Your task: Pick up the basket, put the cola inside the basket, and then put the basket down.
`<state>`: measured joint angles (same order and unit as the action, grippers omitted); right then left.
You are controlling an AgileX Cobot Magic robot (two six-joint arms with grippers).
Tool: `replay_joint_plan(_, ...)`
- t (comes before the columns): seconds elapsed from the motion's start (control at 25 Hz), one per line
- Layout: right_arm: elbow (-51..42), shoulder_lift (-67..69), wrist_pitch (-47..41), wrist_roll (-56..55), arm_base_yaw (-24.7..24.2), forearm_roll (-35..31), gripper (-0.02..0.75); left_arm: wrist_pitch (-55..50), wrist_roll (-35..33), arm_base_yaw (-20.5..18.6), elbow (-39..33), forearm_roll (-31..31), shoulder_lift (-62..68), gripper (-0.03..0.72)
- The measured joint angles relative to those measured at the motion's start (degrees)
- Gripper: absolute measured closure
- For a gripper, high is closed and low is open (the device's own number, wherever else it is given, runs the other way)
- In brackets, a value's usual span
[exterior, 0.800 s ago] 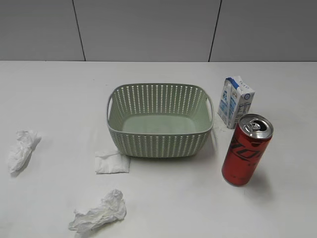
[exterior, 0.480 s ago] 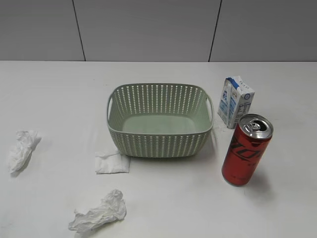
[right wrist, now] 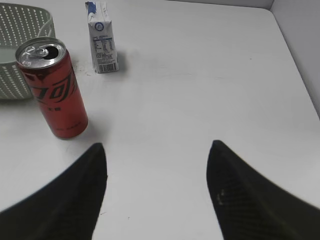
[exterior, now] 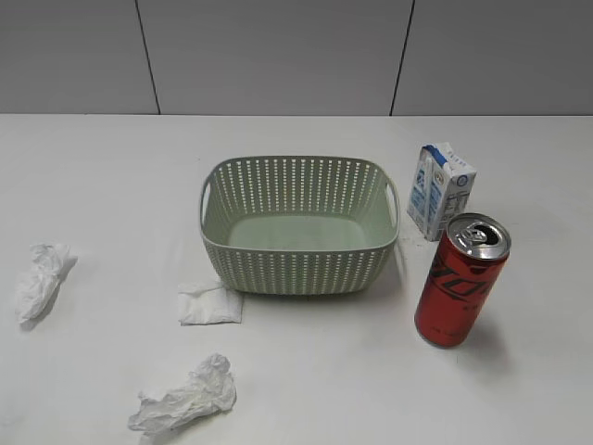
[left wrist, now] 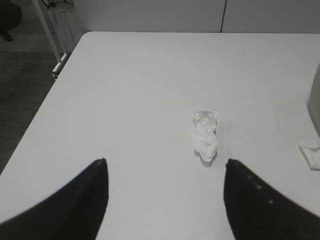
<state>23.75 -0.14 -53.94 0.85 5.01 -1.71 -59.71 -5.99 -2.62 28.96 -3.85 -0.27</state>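
The pale green slotted basket (exterior: pixel 296 225) stands empty on the white table in the middle of the exterior view; its edge shows in the left wrist view (left wrist: pixel 315 102) and its corner in the right wrist view (right wrist: pixel 22 47). The red cola can (exterior: pixel 460 281) stands upright to the basket's right, also in the right wrist view (right wrist: pixel 54 90). My left gripper (left wrist: pixel 165 162) is open and empty, over bare table left of the basket. My right gripper (right wrist: pixel 157 146) is open and empty, right of and nearer than the can. Neither gripper shows in the exterior view.
A white-and-blue small carton (exterior: pixel 439 190) stands behind the can, also in the right wrist view (right wrist: pixel 101 37). Crumpled white tissues lie at the left (exterior: pixel 39 278), front (exterior: pixel 185 396) and against the basket's front left corner (exterior: pixel 210 303). The table's left edge (left wrist: pixel 47 100) shows.
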Motion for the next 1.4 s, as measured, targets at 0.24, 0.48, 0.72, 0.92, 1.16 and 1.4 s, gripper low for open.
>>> replay_joint_plan(0.24, 0.00, 0.00, 0.00, 0.00, 0.00, 0.00, 0.259, 3.69, 0.00, 0.00, 1.17, -0.12, 0.29, 0.144)
replay_joint_plan(0.48, 0.00, 0.00, 0.00, 0.00, 0.00, 0.00, 0.259, 13.34, 0.00, 0.00, 2.10, -2.12, 5.72, 0.144)
replay_joint_plan(0.72, 0.00, 0.00, 0.00, 0.00, 0.00, 0.00, 0.259, 23.13, 0.00, 0.00, 2.13, -5.57, 15.13, 0.144)
replay_joint_plan(0.92, 0.00, 0.00, 0.00, 0.00, 0.00, 0.00, 0.259, 27.70, 0.00, 0.00, 2.16, -8.85, 23.60, 0.144)
replay_joint_plan(1.16, 0.00, 0.00, 0.00, 0.00, 0.00, 0.00, 0.259, 32.38, 0.00, 0.00, 2.22, -11.15, 32.84, 0.144)
replay_joint_plan(1.4, 0.00, 0.00, 0.00, 0.00, 0.00, 0.00, 0.259, 32.79, 0.00, 1.80, 5.58, -11.45, 40.33, 0.144)
